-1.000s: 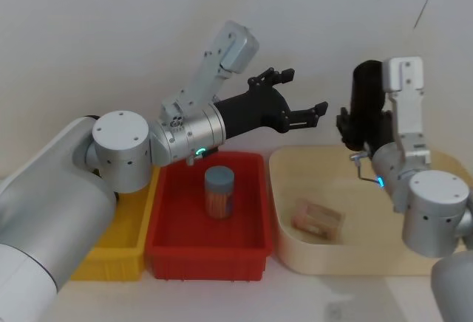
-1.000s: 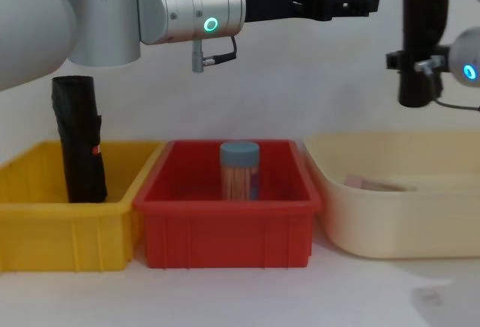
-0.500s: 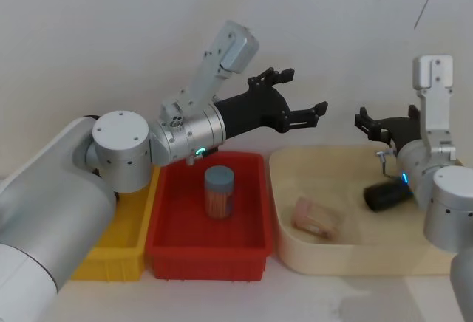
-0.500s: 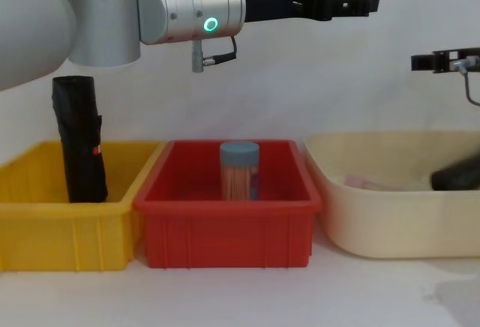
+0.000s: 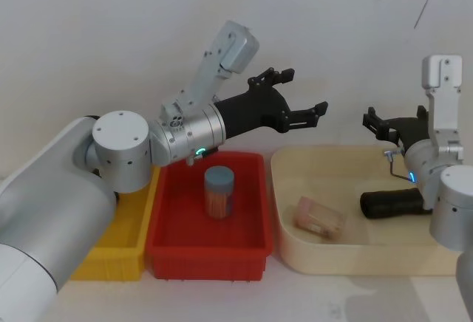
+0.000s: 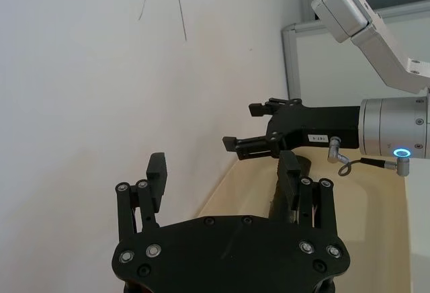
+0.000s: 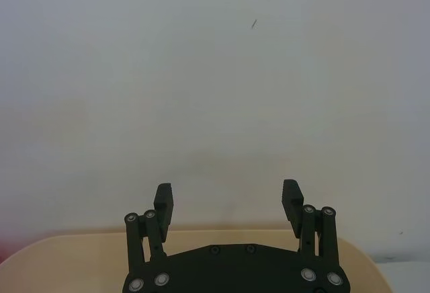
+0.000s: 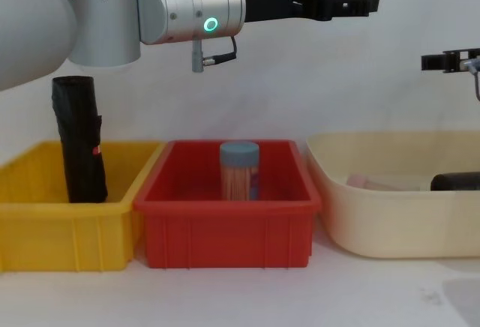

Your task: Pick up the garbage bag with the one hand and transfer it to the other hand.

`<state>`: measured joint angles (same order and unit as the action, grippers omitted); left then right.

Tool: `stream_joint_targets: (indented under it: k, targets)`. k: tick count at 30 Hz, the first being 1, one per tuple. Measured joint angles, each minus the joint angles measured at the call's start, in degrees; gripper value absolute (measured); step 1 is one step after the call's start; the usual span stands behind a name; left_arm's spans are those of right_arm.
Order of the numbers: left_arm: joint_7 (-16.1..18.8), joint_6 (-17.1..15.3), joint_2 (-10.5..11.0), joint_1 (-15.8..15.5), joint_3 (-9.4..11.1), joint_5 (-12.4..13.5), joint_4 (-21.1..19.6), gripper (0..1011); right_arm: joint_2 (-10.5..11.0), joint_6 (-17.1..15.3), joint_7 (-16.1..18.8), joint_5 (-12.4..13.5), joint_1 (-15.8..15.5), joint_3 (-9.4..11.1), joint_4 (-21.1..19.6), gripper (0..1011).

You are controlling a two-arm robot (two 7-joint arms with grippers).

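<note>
What looks like a folded umbrella, black with a small red side label, stands upright in the yellow bin point(image 8: 45, 222) at the left. The one hand, my green-lit left gripper point(image 5: 304, 91), hangs open and empty high above the red bin point(image 8: 225, 229), its fingers pointing right. The other hand, my blue-lit right gripper point(image 5: 373, 126), is open and empty above the cream tub point(image 8: 390, 222). The garbage bag, a black roll point(image 5: 392, 204), lies on its side in that tub, below the right gripper.
A jar with a blue lid point(image 5: 219, 193) stands in the red bin. A pinkish packet point(image 5: 319, 218) lies in the cream tub beside the black roll. The three containers sit side by side before a white wall.
The right gripper opened and let go of the black roll it held upright. The roll dropped into the cream tub and settled on its side. The left arm stayed still.
</note>
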<state>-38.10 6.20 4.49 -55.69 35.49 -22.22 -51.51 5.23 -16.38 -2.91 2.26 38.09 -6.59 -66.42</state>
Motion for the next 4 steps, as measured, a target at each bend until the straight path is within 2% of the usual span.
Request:
stream_joint_targets:
  k: [4]
  targets:
    - [0.0, 0.0, 0.0, 0.0, 0.0, 0.0, 0.0, 1000, 0.0, 0.0, 0.0, 0.0, 0.0, 0.1, 0.1, 999]
